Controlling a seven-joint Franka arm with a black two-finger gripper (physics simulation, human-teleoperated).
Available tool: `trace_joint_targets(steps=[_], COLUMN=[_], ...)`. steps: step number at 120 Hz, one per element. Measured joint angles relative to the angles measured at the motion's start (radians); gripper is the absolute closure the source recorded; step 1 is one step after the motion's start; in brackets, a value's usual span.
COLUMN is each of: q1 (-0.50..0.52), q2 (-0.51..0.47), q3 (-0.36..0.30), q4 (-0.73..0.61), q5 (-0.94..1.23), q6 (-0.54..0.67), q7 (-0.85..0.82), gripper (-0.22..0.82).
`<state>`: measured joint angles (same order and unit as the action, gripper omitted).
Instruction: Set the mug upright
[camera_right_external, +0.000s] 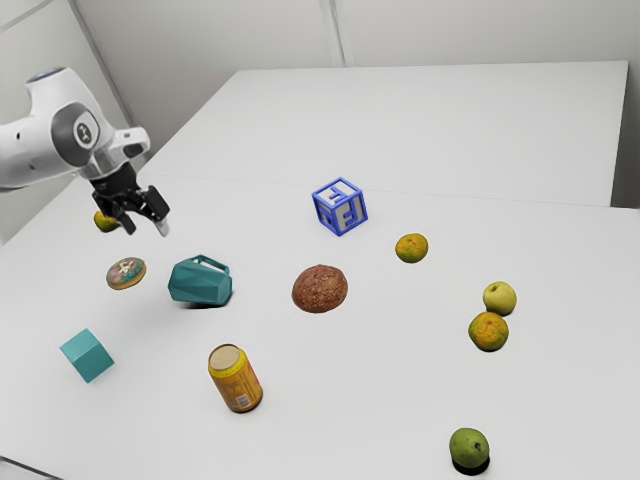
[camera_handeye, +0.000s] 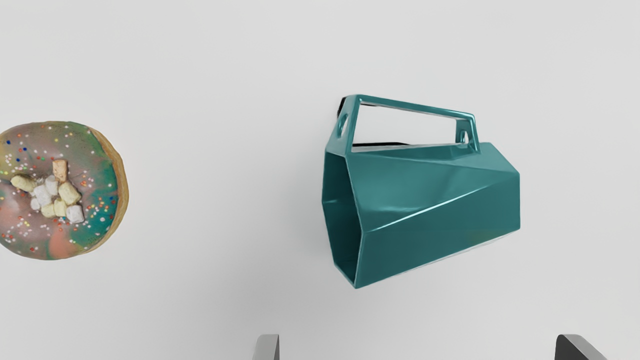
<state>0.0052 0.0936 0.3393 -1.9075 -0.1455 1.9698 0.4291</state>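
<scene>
In the exterior view the gripper hangs in the air above the table, up and to the left of the teal faceted mug. That mug lies on its side. The wrist view has the mug with its mouth facing the donut and its angular handle sticking out from one side. The gripper stands open, its two fingertips wide apart, with nothing held between them.
A donut lies beside the mug, with a teal cube and a yellow can nearby. Farther right are a brown lump, a letter block and several fruits. An orange fruit sits behind the gripper.
</scene>
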Motion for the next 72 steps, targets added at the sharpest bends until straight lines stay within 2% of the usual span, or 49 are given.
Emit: trace_joint_targets(steps=[18,40,72], q1=[0.029,0.074,0.129], q2=[0.014,0.096,0.231], q3=[-0.002,-0.002,-0.003], q4=[-0.022,-0.039,0.066], q5=[-0.063,-0.231,-0.382], q6=[0.001,-0.031,-0.143], q7=[0.023,0.12,0.24], gripper=[0.0,0.0,0.0])
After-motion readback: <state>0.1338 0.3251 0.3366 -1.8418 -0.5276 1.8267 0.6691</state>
